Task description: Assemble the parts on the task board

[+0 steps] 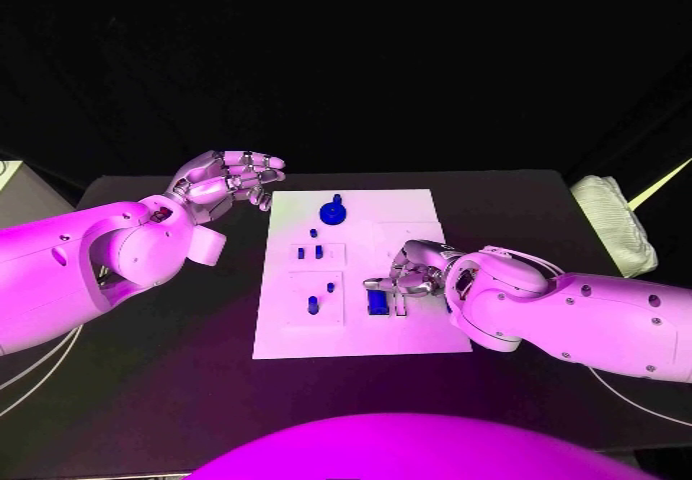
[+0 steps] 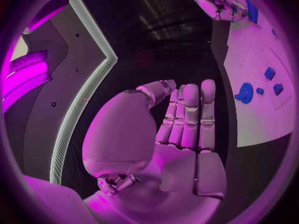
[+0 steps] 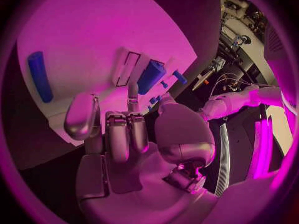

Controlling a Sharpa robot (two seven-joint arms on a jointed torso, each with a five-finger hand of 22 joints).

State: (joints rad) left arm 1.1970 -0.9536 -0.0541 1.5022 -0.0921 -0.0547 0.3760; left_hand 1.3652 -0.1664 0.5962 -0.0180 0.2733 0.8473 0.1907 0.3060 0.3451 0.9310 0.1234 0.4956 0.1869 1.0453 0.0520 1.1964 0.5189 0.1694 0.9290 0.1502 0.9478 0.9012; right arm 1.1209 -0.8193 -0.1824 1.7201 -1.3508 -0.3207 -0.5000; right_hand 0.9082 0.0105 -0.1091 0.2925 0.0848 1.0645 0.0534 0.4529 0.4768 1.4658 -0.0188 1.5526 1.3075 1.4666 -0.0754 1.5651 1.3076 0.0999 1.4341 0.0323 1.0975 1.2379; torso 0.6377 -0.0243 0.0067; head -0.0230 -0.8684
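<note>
White task board – blue parts – on a black table.

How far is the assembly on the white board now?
Several small blue parts already stand in the task board. The right hand hovers well above a blue block on the board, not gripping it. The left hand hovers off the board, holding nothing. Completion cannot be judged.

A black bench stands against a dark, unlit backdrop. A pale folded cloth lies at the bench's far right edge. Magenta light washes over the scene. Cables trail across the bench's left side.
</note>
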